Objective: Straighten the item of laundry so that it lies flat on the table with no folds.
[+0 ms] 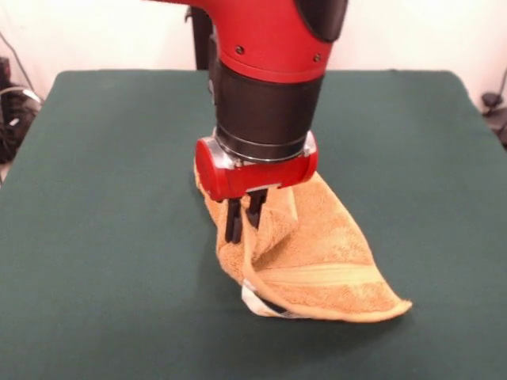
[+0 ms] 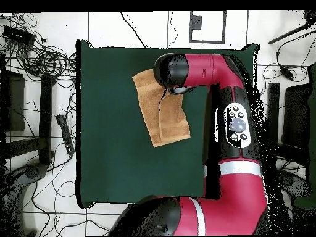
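Observation:
The golden-orange towel (image 1: 325, 253) lies crumpled near the middle of the dark green table (image 1: 95, 198), with one side folded over and pulled up into a ridge. A paler band runs near its front end, and a small white tag (image 1: 257, 305) sticks out below the front edge. My gripper (image 1: 244, 220) hangs from the red wrist straight over the towel's left part, its black fingers (image 1: 234, 224) shut on the raised fold. In the overhead view the towel (image 2: 154, 114) lies folded lengthwise on the table (image 2: 111, 154), and the arm's wrist (image 2: 174, 71) hides the gripper.
The red and black arm (image 2: 237, 123) reaches over the table's right side in the overhead view. Cables and equipment (image 2: 37, 62) lie on the floor beyond the table's left edge. Wide green cloth surrounds the towel on all sides.

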Controlling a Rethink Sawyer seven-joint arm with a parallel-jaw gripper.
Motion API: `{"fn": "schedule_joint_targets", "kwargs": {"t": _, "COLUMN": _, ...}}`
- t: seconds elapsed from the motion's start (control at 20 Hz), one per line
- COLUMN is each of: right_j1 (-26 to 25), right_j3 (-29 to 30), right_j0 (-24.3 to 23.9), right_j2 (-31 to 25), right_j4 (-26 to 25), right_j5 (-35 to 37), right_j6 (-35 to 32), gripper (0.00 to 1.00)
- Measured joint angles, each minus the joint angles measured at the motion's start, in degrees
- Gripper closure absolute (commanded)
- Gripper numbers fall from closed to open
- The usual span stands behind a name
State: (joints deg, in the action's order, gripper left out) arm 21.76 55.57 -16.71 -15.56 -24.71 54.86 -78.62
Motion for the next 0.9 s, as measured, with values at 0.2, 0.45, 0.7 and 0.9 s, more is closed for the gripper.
{"fn": "schedule_joint_targets", "kwargs": {"t": 0.2, "right_j1": 0.35, "right_j3": 0.0, "right_j0": -0.47, "right_j2": -0.38, "right_j4": 0.21, "right_j5": -0.01, "right_j6": 0.0, "gripper": 1.0}}
{"fn": "schedule_joint_targets", "kwargs": {"t": 0.45, "right_j1": 0.29, "right_j3": 0.01, "right_j0": -0.45, "right_j2": -0.96, "right_j4": 0.59, "right_j5": -0.01, "right_j6": 0.0, "gripper": 1.0}}
{"fn": "schedule_joint_targets", "kwargs": {"t": 0.7, "right_j1": 0.02, "right_j3": 0.0, "right_j0": -0.44, "right_j2": -2.14, "right_j4": 1.16, "right_j5": 0.63, "right_j6": 0.0, "gripper": 1.0}}
{"fn": "schedule_joint_targets", "kwargs": {"t": 0.9, "right_j1": -0.49, "right_j3": 0.01, "right_j0": -0.55, "right_j2": -2.95, "right_j4": 1.22, "right_j5": 1.73, "right_j6": 0.0, "gripper": 1.0}}
